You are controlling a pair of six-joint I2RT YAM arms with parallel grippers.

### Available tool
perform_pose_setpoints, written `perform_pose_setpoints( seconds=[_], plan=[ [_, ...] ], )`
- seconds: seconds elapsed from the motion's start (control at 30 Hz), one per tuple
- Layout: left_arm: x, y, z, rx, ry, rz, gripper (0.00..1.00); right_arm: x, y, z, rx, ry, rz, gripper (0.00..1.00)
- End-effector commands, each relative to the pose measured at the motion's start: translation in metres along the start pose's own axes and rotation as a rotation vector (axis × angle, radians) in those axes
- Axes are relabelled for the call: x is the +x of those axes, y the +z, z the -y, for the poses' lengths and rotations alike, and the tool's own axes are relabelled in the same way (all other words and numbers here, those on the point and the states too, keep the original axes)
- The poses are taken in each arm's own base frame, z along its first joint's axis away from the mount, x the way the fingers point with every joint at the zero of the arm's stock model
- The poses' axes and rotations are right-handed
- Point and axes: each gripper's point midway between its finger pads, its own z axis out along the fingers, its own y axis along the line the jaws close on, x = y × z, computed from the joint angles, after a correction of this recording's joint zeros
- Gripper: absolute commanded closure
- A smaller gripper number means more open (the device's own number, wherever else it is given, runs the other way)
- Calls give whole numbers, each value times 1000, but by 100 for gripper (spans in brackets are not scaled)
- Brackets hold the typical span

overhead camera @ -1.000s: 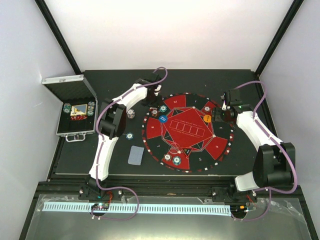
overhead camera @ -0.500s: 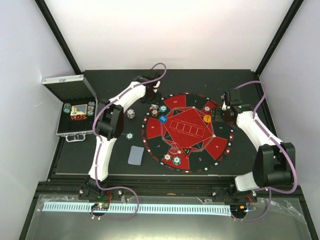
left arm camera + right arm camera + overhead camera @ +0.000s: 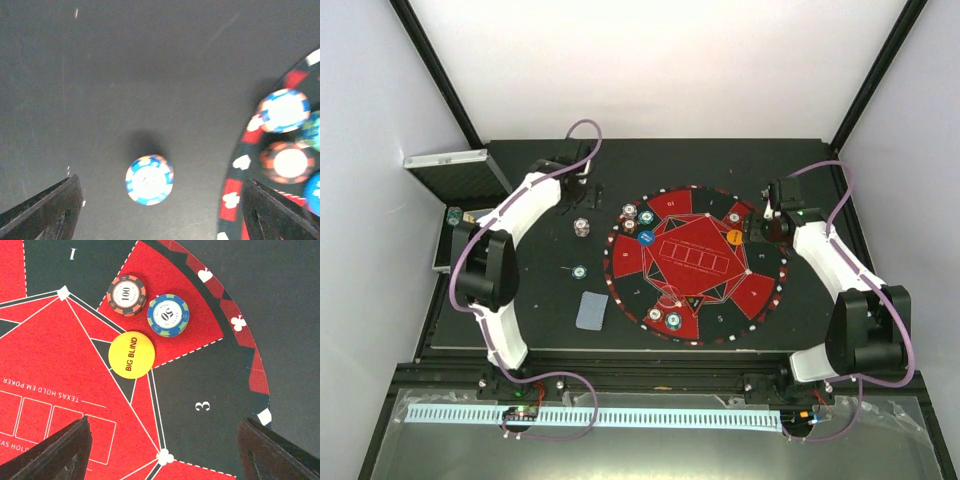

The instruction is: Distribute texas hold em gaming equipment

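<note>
Chip stack [image 3: 149, 180] outside the mat [image 3: 232, 210] looks light, hard and slippery, best pinched across its rim; left fingers [image 3: 47, 212] and right fingers [image 3: 60, 450] gape empty.

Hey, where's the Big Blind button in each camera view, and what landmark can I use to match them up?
Top external: Big Blind button on the right side of the mat.
Left wrist: not in it.
Right wrist: button left of centre, just below the 100 chip and 50 chip.
Shared landmark: the mat's red-and-black rim with white suit marks.
</note>
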Motion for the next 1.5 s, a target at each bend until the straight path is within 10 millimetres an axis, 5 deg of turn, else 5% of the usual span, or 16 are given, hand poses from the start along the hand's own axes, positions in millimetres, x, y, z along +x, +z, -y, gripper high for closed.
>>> perform_pose_setpoints(
  seconds=[0.0,0.53,0.93,1.47],
  plan=[
    [28,30,-21,-23,-19,-72,11,-8,-5,-3,-19,-7,21,20],
    [45,73,-18,26,-35,-172,18,-7,-6,-3,-19,-7,18,20],
    [50,80,-21,7,-37,-199,35,-7,-5,-3,-20,-7,15,20],
    [57,87,-23,-11,-38,-227,40,-6,-5,-3,-21,-7,12,20]
  ],
)
